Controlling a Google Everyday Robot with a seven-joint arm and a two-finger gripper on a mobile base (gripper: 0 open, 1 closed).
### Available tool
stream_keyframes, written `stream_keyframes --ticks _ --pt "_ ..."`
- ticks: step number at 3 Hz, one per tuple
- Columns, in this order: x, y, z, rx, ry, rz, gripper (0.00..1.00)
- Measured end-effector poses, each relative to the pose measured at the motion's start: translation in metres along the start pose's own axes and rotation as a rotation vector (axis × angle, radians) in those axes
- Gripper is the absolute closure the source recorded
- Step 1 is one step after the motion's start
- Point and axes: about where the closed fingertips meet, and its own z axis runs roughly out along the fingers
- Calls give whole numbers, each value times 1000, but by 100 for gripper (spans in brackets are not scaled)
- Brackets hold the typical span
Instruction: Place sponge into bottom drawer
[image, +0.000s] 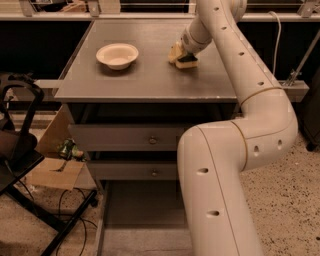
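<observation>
Nearest you, under the white bowl (117, 54): the bottom drawer (142, 212) stands pulled out at floor level. Its flat grey floor is bare where you can see it, and the right part is hidden behind the robot's arm (220, 185).
Above that, also under the bowl: two upper drawers, both shut, each with a small round knob (152, 140) on its front.
Cabinet top (150, 82): this carries the bowl towards its left side, upright and empty as far as you can see.
Sponge (178, 57): to the right of the bowl on the same top, well apart from it, with yellow foam showing to the left and a darker layer on top.
Gripper (186, 50): right of the bowl, directly over the sponge and touching it from above and from the right. You cannot tell from here whether it has taken hold.
Key relation: the sponge lies straight beneath the gripper, a little towards the bowl. Its long axis seems to run roughly across the top, bowl side to far side, though the wrist covers too much to be sure.
Step in hand: probably securing the sponge; the lift has not yet begun.
Next move: you would carry it forward and down past both shut fronts to the open drawer, keeping clear of the top's front edge.
</observation>
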Motion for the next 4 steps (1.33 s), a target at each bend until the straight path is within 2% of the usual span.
stream_keyframes --ticks 1,2,3,4 --pt "-3 0 -3 0 0 0 100" --pt "12 -47 -76 55 -40 33 100" --pt "29 -79 -137 101 -53 59 100" --pt "59 -102 -203 136 -36 96 100"
